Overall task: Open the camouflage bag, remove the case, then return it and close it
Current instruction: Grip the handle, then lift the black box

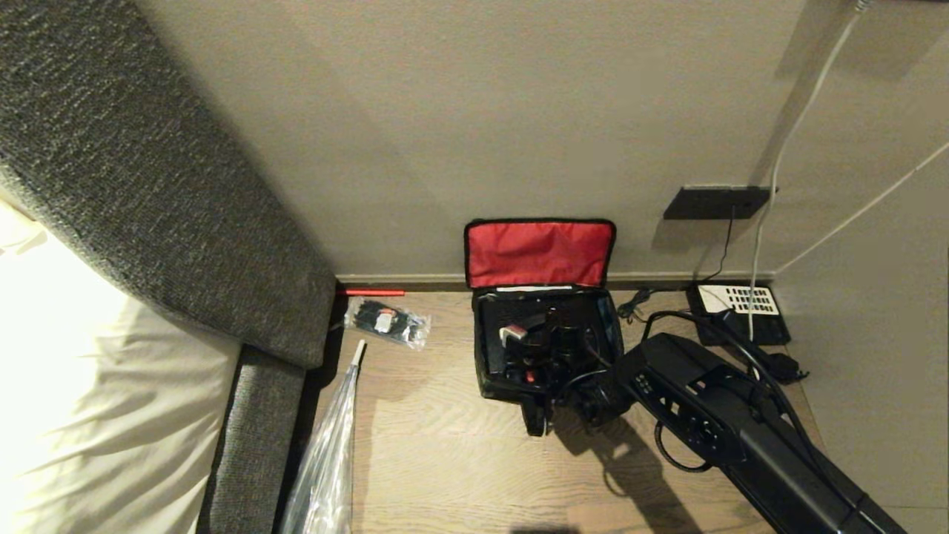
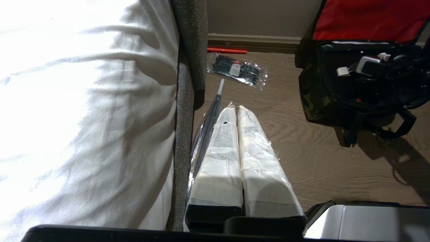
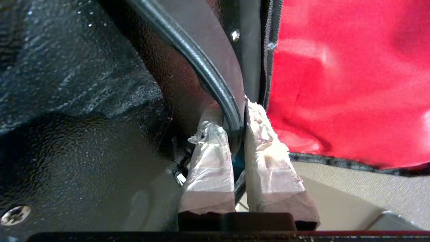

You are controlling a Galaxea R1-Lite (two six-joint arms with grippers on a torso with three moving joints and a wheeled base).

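I'm looking at the camouflage bag point(image 1: 545, 348) sitting open on the wooden floor point(image 1: 460, 445) against the wall point(image 1: 474, 111), its red-lined lid point(image 1: 539, 252) standing upright. My right gripper point(image 3: 238, 134) is reaching down inside the bag, its taped fingers point(image 3: 211, 158) pinching a thin black handle of the case point(image 3: 67, 117), which is lying in the bag. My left gripper point(image 2: 237, 116) is hanging parked beside the bed point(image 2: 84, 111), fingers pressed together and holding nothing.
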